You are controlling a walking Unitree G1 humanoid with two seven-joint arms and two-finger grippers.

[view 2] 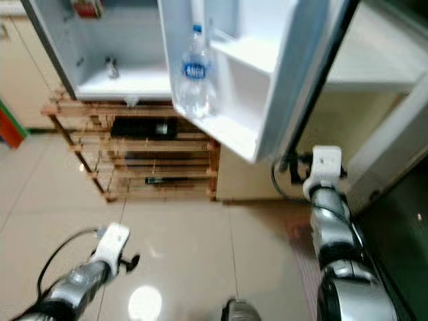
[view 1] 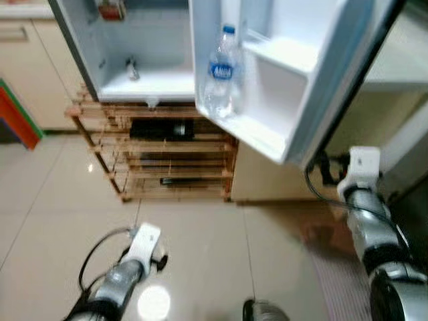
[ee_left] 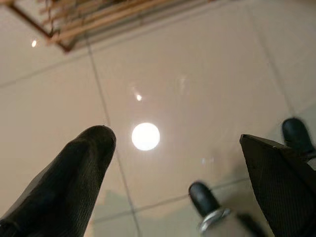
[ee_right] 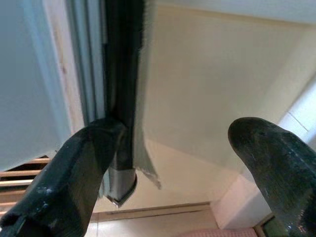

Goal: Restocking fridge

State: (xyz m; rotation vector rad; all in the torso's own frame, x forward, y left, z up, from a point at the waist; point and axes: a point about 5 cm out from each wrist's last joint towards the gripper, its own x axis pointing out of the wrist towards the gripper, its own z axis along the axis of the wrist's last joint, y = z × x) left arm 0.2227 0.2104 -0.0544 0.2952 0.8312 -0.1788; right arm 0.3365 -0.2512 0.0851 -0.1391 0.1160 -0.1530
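Observation:
The fridge door [view 1: 294, 80] stands open, and a clear water bottle [view 1: 223, 73] with a blue label stands upright in its lower shelf. Behind it the fridge compartment [view 1: 144, 85] holds a small item [view 1: 132, 68] on its white floor. My right gripper [ee_right: 177, 133] is open just below and beside the door's dark lower edge [ee_right: 121, 74], holding nothing; its white wrist [view 1: 361, 167] is at the right. My left gripper [ee_left: 173, 140] is open and empty, low over the tiled floor [view 1: 200, 241].
A wooden slatted rack [view 1: 167, 160] with a dark bottle [view 1: 160, 129] stands under the fridge. Beige cabinets [view 1: 33, 73] and an orange-green object [view 1: 17, 117] are at the left. A pinkish mat [view 1: 334, 267] lies at the right. My foot [view 1: 261, 311] is at the bottom.

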